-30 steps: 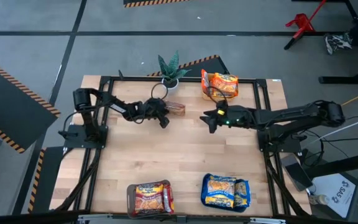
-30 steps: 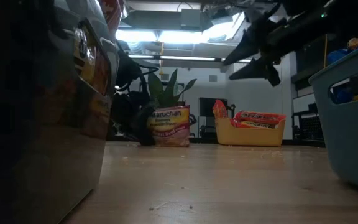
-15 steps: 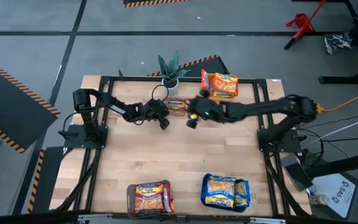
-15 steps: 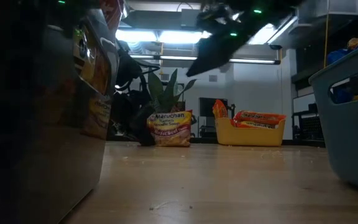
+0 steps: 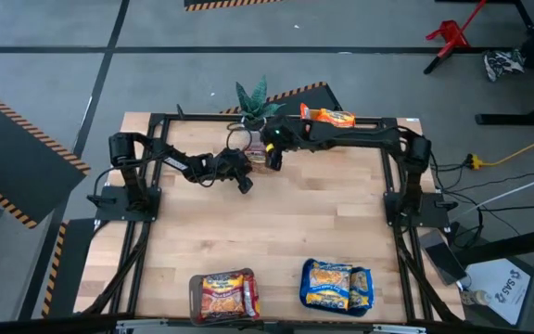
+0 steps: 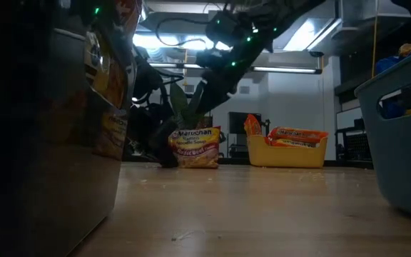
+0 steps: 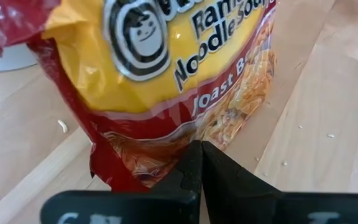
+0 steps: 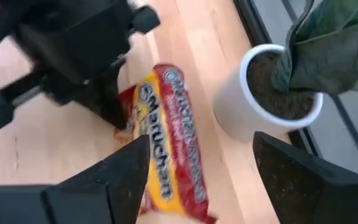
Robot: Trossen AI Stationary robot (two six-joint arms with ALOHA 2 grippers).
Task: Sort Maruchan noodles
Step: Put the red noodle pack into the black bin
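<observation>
Sorting status: nearly complete, by my judgement. Along the lower edge of the high view, the brown tray [image 5: 222, 295] and the blue tray [image 5: 337, 285] each hold Maruchan packets; at upper centre the yellow tray [image 5: 328, 123] holds orange ones. One red Maruchan packet [image 5: 260, 160] remains on the table [image 5: 276, 232], upright beside the potted plant [image 5: 253, 100]. My left gripper [image 7: 199, 163] is clamped on the lower edge of that packet. My right gripper [image 8: 194, 180] hovers above the packet, fingers spread wide, gripping nothing.
</observation>
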